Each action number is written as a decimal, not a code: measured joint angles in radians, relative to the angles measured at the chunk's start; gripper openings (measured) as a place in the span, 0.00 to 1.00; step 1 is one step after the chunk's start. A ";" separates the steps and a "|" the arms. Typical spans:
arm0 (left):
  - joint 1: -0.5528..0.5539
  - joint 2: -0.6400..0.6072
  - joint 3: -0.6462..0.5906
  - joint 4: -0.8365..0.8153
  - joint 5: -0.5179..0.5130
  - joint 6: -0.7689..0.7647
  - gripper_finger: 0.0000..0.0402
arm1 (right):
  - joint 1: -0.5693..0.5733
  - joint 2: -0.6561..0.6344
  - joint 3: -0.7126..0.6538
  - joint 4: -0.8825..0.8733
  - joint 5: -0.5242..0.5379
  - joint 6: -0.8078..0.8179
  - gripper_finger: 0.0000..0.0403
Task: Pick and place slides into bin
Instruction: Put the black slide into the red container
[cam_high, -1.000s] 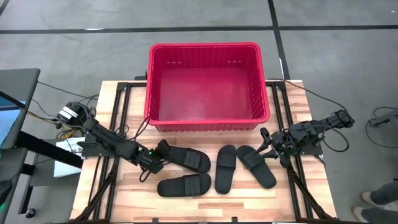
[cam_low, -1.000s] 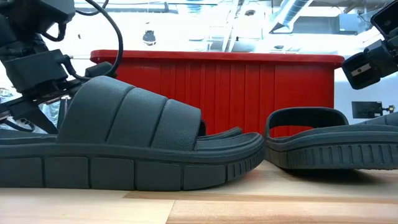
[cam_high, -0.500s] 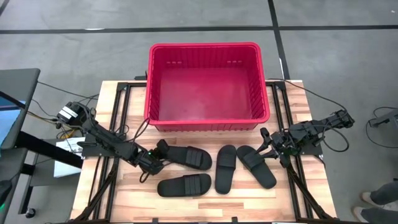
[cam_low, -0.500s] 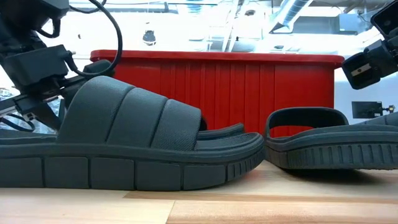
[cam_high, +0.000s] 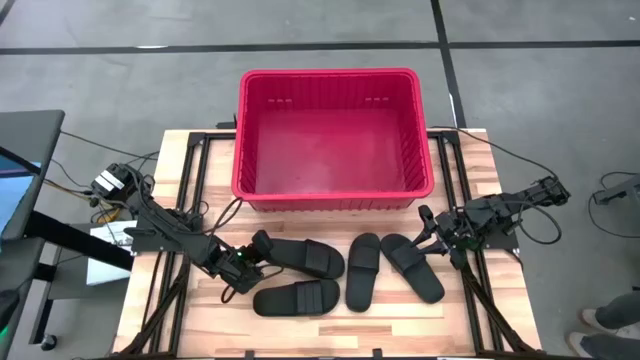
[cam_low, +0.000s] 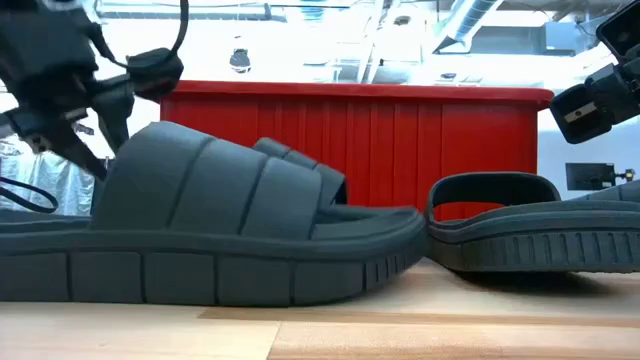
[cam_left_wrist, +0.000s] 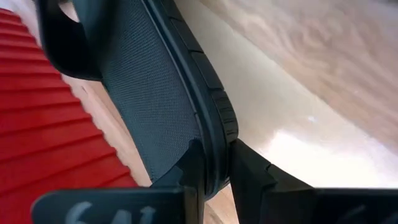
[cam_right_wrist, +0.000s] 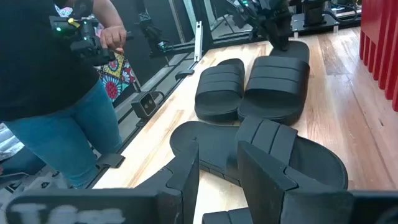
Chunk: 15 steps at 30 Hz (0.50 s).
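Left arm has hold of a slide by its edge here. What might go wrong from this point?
1. The left end effector pinches only the thin sole edge of one slide; judging by the left wrist view, it may twist or slip when lifted.
2. The neighbouring slide lies close and could get nudged.
3. The bin wall stands right behind; a low carry could catch its rim.

Overhead lighting is even and bright with faint shadows. The low view's background is overexposed. Glare marks the table (cam_left_wrist: 292, 130) in the left wrist view.
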 joint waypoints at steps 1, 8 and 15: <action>-0.003 -0.001 0.014 -0.013 -0.004 -0.001 0.09 | 0.000 0.000 0.000 0.000 0.000 0.000 0.25; -0.011 -0.063 0.088 -0.106 -0.080 -0.009 0.09 | 0.000 0.000 0.000 0.000 0.000 0.000 0.25; -0.010 -0.143 0.168 -0.181 -0.160 -0.026 0.09 | 0.000 0.000 0.000 0.000 0.000 0.000 0.25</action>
